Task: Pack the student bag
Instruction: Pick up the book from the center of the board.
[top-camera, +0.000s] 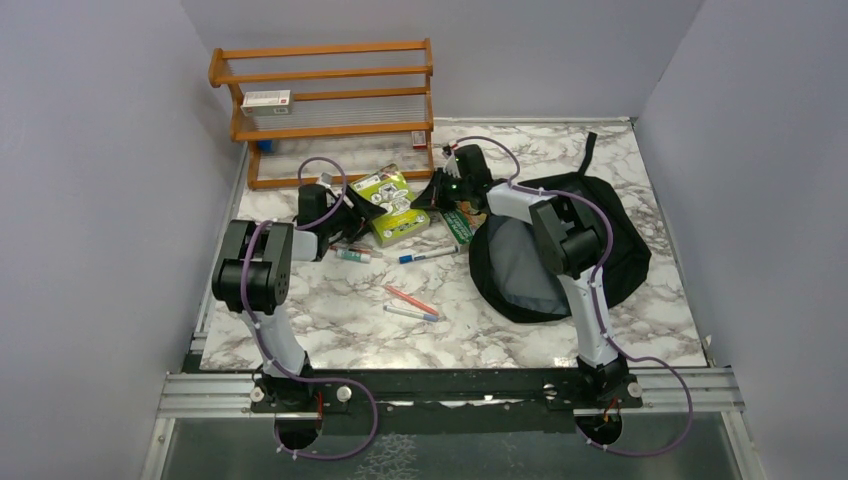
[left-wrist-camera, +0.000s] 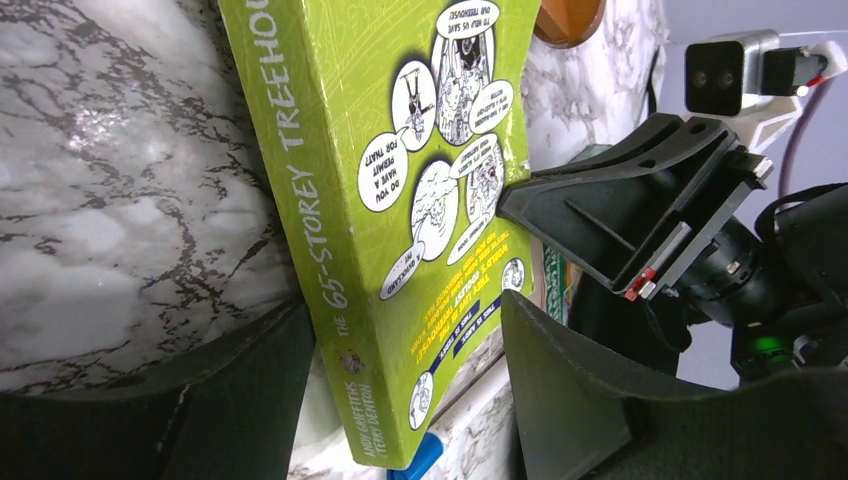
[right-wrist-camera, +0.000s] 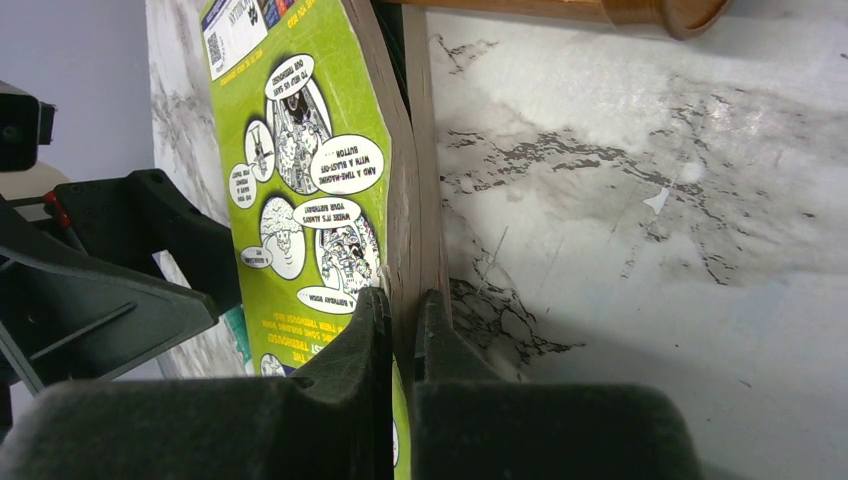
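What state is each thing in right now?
student bag: lying on the table, mouth open.
green book: outside the student bag, pinched at one edge.
right end effector: shut on the green book.
left end effector: open, straddling the green book.
pens: loose on the table.
wooden rack: upright, small box on a shelf.

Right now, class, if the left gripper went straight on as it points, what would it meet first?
The green book: it sits between the left gripper's open fingers, so its near end would likely hit the palm first. The right gripper, pinching the book's edge, may lie ahead of one finger.
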